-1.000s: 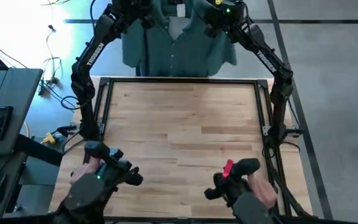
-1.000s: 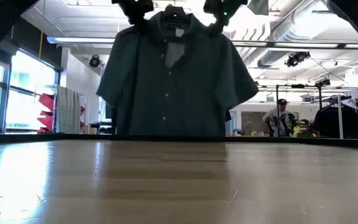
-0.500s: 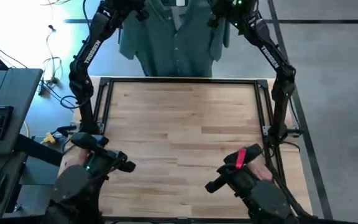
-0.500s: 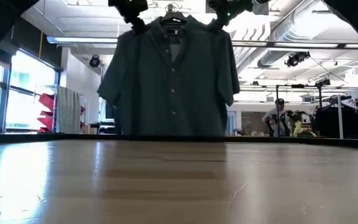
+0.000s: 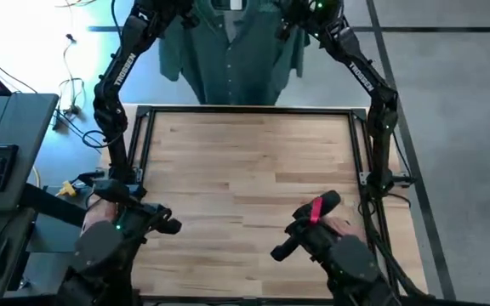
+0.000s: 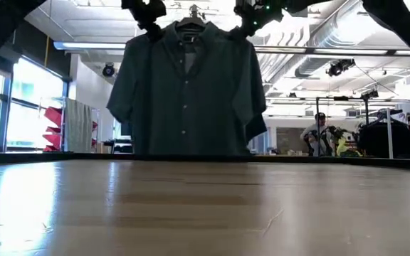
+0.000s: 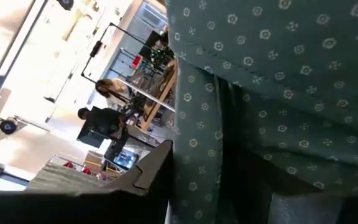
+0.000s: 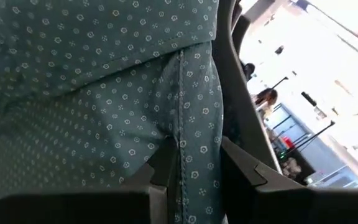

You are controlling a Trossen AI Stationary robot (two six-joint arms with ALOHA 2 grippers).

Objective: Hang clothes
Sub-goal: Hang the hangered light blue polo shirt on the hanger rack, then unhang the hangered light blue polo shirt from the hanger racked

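In the high view the top edge cuts off the collar of the teal shirt [image 5: 232, 51], and the shirt's lower hem is hidden behind the far rim of the surface [image 6: 191, 206] in the low view. The left gripper [image 5: 181, 13] and the right gripper [image 5: 300, 17] are partly cut by the same edge. In the left wrist view a gripper finger shows at the bottom by the fabric, but whether the fingers are open or closed cannot be told. The people [image 6: 322, 135] in the room behind are small but can be made out.

Teal shirt [image 6: 187, 92], seemingly pale-dotted.
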